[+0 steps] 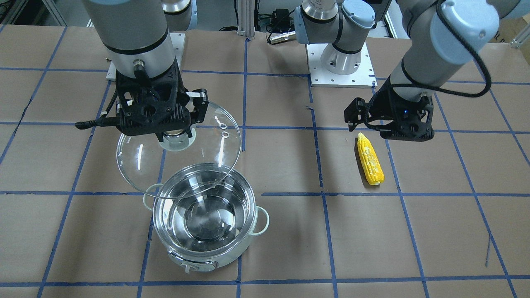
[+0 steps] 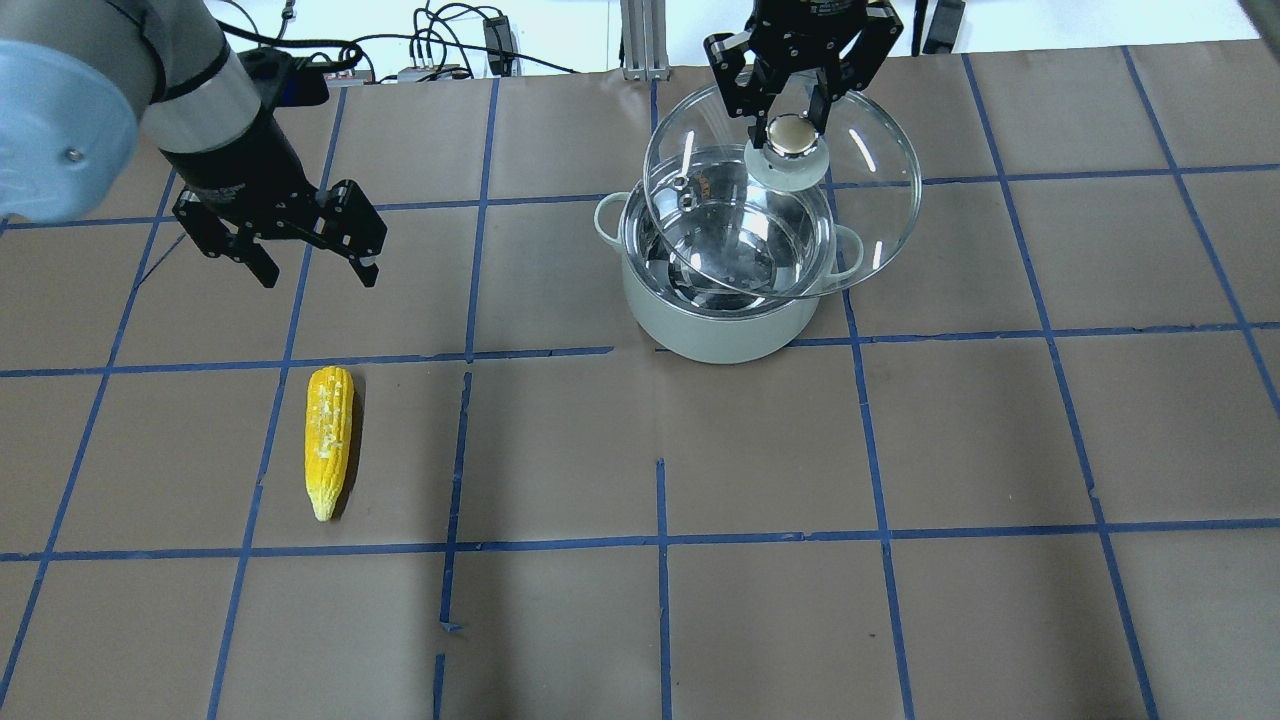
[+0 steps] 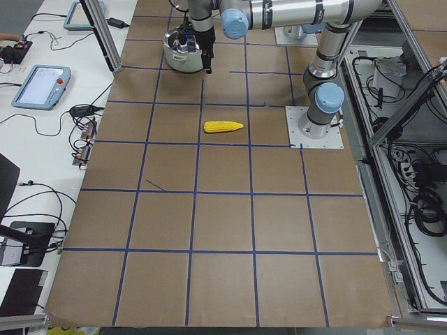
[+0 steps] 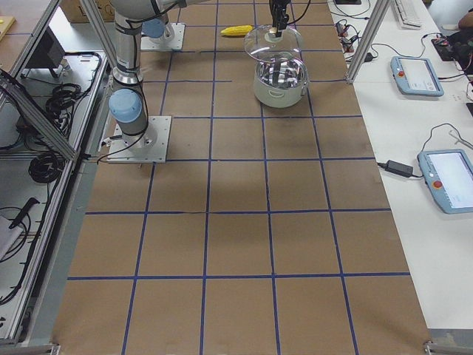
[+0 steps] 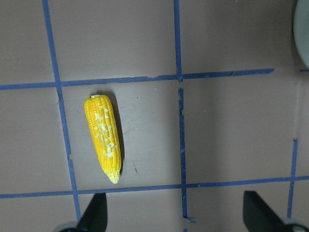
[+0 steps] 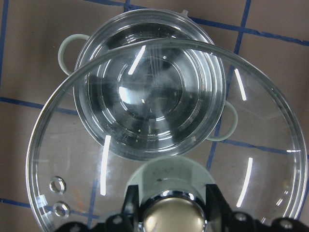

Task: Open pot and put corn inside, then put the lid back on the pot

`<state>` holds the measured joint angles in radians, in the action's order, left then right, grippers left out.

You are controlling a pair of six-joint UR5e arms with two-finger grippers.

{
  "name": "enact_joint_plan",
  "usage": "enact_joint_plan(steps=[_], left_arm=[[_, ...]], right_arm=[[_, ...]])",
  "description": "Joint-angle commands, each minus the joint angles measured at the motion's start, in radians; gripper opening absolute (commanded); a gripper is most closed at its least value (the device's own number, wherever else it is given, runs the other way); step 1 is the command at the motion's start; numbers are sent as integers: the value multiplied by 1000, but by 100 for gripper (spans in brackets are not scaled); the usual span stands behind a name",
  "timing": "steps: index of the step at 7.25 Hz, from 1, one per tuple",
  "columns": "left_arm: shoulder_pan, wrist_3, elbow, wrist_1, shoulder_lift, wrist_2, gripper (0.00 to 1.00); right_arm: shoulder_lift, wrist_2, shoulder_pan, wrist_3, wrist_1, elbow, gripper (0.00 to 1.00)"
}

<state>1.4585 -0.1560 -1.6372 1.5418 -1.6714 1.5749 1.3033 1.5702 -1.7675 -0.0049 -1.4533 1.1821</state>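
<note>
— Starting overhead: finding the right gripper (image 2: 790, 128) pinching the knob (image 2: 790, 140) of the lid (image 2: 875, 210), holding the glass about level above the pot (image 2: 700, 335) and partly off to one side. Spotting the left gripper (image 2: 315, 262) spread wide, carrying nothing, hovering near the corn (image 2: 329, 440) without touching it.

— Facing the robot now: seeing the pot's mouth mostly uncovered, nothing inside. Noticing the lid hanging level, well above the rim. Worrying about glass clipping steel during the later lowering.

— Checking the two end views: placing the corn flat on the paper, well apart from the pot. Confirming the lid is about level, yet failing to judge its exact gap above the rim.

— Looking down from the left wrist: catching both fingertips (image 5: 94, 215) far apart, with the corn lying off to one side rather than between them. Risking a miss, or a roll away, by closing without centring first.

— Peering from the right wrist: gripping only a smooth, rounded knob, with all that glass hanging off-centre. Fearing a slip or a swing.

— Guessing at later trouble too: laying the corn against the rim, leaving it leaning there and blocking the lid from seating. Crowding both arms over the pot, inviting a bump.
</note>
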Motion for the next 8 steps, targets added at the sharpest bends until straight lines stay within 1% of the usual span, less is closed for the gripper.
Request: enact_joint_plan(steps=[1, 2, 3, 4, 5, 6, 7, 8], left_arm=[[-102, -77, -193, -220, -22, -3, 100], [-134, -98, -287, -387, -39, -1, 100], [-174, -137, -371, -519, -80, -1, 100], [-199, -138, -422, -592, -121, -3, 100], [-201, -138, -437, -638, -152, 2, 100], [-201, -137, -446, -637, -171, 0, 95], [-201, -137, -444, -628, -172, 3, 58], [-199, -137, -444, -622, -171, 4, 32]], right_arm=[[77, -2, 58, -15, -4, 105, 40], [100, -1, 63, -17, 2, 128, 40], [122, 1, 71, -24, 5, 166, 40], [148, 1, 75, -47, -13, 200, 40], [155, -1, 72, -43, -13, 215, 40], [157, -1, 75, -46, -13, 217, 40], [156, -2, 77, -53, -16, 215, 40], [156, -2, 77, -53, -15, 217, 40]])
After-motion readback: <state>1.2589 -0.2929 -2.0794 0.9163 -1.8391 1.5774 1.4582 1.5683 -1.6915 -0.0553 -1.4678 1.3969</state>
